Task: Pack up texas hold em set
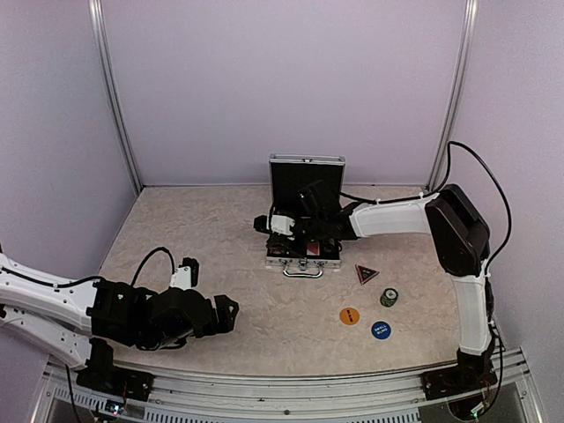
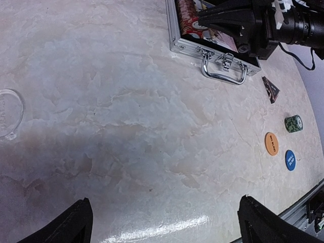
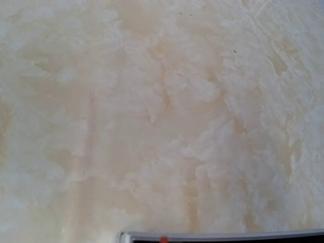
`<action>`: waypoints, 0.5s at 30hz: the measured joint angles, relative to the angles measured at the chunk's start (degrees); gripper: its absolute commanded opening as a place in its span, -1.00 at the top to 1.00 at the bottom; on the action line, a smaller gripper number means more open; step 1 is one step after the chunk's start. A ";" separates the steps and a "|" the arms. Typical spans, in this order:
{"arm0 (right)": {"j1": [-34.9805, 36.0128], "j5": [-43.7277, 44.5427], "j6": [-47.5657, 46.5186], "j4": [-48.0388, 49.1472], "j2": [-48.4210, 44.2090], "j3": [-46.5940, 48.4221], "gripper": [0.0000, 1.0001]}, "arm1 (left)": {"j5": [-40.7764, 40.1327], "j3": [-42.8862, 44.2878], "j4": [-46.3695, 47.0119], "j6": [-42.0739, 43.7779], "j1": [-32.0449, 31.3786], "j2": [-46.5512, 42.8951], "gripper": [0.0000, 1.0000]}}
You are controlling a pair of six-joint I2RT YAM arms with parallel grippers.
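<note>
While my left claw hangs wide open and empty nearest me, the orange disc, blue disc, chips and marker lie loose right of the case. Beyond, my shut right claw reaches low across it, where a careless sweep could shove it or drop the lid.

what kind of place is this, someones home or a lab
Most likely a robot test cell in a lab, not a home: plain pale walls framed by metal posts, a marble-patterned table, and a mounting rail along its near edge.
</note>
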 measured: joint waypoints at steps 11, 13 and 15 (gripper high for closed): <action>-0.02 0.94 -0.07 -0.04 0.46 0.24 1.00 | 0.00 -0.61 0.66 -0.17 0.00 0.00 -0.98; -0.02 0.76 -0.09 -0.15 0.57 0.24 1.00 | 0.00 -0.63 0.66 -0.17 0.00 0.00 -0.98; -0.02 0.63 -0.09 -0.31 0.79 0.24 1.00 | 0.00 -0.63 0.66 -0.17 0.00 0.00 -0.98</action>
